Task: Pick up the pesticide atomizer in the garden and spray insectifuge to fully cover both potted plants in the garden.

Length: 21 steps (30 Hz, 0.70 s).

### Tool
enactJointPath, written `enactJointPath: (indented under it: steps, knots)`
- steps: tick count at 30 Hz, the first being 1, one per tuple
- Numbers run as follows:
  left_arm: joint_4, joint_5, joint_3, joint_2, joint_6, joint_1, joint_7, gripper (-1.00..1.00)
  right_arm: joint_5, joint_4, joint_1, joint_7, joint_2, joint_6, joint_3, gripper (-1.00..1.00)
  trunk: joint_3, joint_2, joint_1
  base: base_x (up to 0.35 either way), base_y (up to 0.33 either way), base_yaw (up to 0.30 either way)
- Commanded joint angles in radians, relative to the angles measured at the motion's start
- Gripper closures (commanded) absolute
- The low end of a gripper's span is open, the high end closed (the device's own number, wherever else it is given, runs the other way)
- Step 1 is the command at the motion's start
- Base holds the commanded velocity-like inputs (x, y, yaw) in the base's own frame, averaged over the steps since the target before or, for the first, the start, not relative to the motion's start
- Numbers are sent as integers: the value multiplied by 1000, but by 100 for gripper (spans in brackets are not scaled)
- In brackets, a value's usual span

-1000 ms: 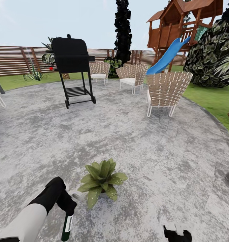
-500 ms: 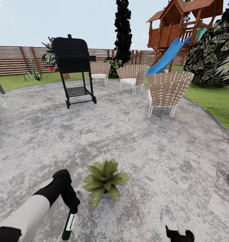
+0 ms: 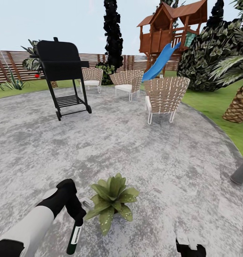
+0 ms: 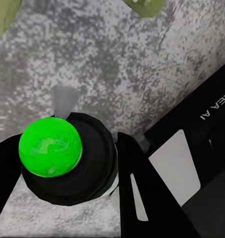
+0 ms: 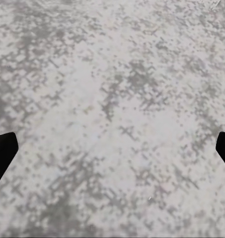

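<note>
The left gripper [image 3: 75, 218] is clenched around the pesticide atomizer [image 3: 73, 238], which hangs just beside the potted plant [image 3: 112, 200] on the stone patio [image 3: 143, 153], while the right gripper [image 3: 190, 247], well off to the right of that plant, has its fingers spread wide over bare stone.

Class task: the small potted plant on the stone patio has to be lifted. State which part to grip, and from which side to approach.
Grip the potted plant low, at its pot under the rosette, coming in level from the free right gripper's side. The broad leaves spread outward over the pot, so a descent from above would probably crush them.
</note>
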Motion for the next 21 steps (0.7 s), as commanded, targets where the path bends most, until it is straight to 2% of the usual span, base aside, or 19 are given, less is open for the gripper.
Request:
enactJointPath:
  steps: [1,7,11,15,17,21]
  knots:
    - [-2,-6,-3,0,11,0,-9,100,1,1,-1,-1,0,-4,-4,-100,-1,0,0,-95,332,-300]
    - [-2,-6,-3,-2,11,0,-9,100,1,1,-1,-1,0,-4,-4,-100,-1,0,0,-120,327,-300]
    - [-2,-4,-3,-3,11,0,-10,100,0,1,-1,-1,0,-4,-4,-100,-1,0,0,12,333,-292]
    - [-2,-4,-4,-1,11,2,-12,100,0,1,-1,0,-1,-4,-4,-100,-1,0,0,137,311,-82]
    - [-1,-6,-6,-3,10,6,-11,100,1,2,-1,1,-14,-4,-4,-100,-1,0,0,32,78,-8]
    - [1,-1,-7,3,5,10,-12,100,1,2,-1,1,-20,-4,-4,-100,-1,0,0,7,17,-2]
